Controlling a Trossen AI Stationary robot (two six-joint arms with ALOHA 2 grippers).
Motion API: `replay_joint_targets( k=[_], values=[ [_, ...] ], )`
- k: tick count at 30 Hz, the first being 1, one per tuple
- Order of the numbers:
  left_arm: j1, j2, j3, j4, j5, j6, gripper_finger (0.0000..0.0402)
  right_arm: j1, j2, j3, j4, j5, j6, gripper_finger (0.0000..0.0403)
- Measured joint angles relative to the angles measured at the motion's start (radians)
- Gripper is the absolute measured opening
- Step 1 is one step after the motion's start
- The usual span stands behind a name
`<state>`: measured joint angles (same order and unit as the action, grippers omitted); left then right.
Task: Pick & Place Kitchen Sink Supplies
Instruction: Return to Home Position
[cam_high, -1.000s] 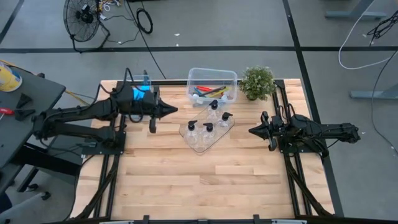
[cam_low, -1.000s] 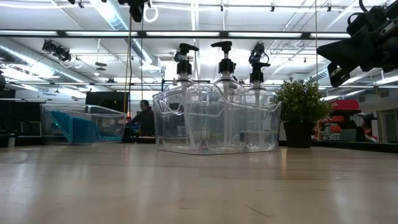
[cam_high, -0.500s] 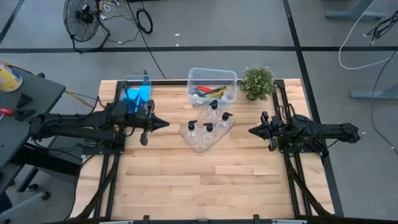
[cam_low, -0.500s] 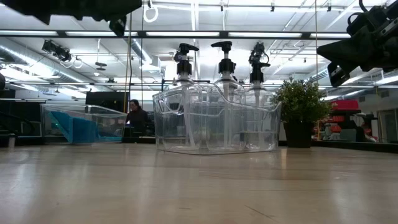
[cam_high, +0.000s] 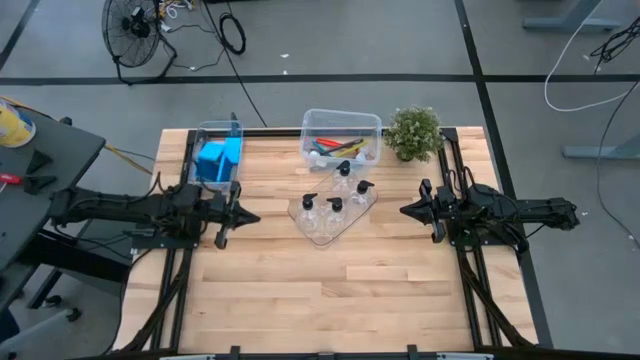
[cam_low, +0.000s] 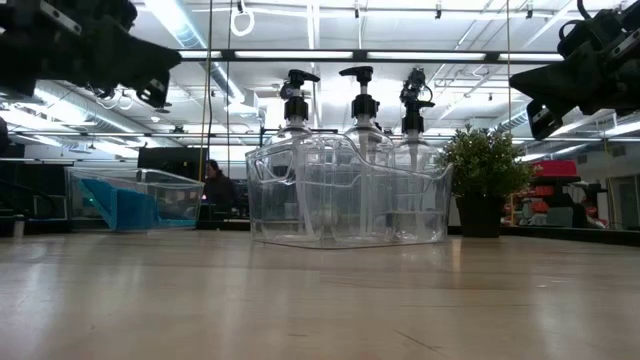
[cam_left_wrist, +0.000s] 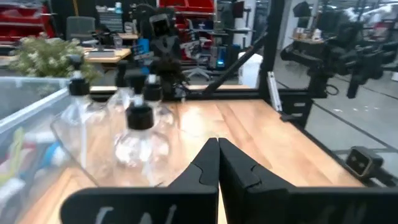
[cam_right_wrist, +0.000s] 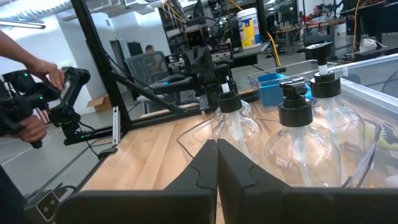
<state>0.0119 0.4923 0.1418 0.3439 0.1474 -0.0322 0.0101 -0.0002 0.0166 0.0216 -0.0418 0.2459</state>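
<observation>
Several small clear bottles with black pump tops (cam_high: 335, 207) stand in a clear tray (cam_high: 318, 228) at the table's middle; they also show in the low view (cam_low: 362, 95). Coloured brushes (cam_high: 335, 148) lie in a clear bin (cam_high: 341, 125) behind the tray. Blue sponges (cam_high: 217, 160) sit in a clear bin near the far left corner. My left gripper (cam_high: 252, 216) (cam_left_wrist: 217, 146) hovers left of the tray, shut and holding nothing. My right gripper (cam_high: 404, 211) (cam_right_wrist: 216, 144) hovers right of the tray, shut and holding nothing. Both point at the bottles.
A small green potted plant (cam_high: 413, 132) stands at the far edge, right of the brush bin. Bare wood (cam_high: 330, 290) stretches from the tray to the near edge. In the right wrist view a person's hands (cam_right_wrist: 37, 68) show beyond the table.
My left arm has drawn back from above the sponge bin toward the table's near and left edges and has come lower, its fingers staying shut. The sponge bin, covered by the arm before, now shows whole.
</observation>
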Motion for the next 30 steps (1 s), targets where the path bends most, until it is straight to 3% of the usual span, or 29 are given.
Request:
replay_joint_targets(
  k=[9,21,30],
  values=[
    [-0.013,-0.104,-0.059,0.102,-0.068,0.018,0.0,0.0,0.0,0.0,0.0,0.0,0.0,0.0004],
    [-0.012,-0.167,-0.133,0.112,-0.066,0.019,0.0,0.0,0.0,0.0,0.0,0.0,0.0,0.0004],
    [-0.023,-0.291,-0.133,0.0,-0.058,0.052,0.0,0.0,0.0,0.0,0.0,0.0,0.0,0.0004]
  ],
)
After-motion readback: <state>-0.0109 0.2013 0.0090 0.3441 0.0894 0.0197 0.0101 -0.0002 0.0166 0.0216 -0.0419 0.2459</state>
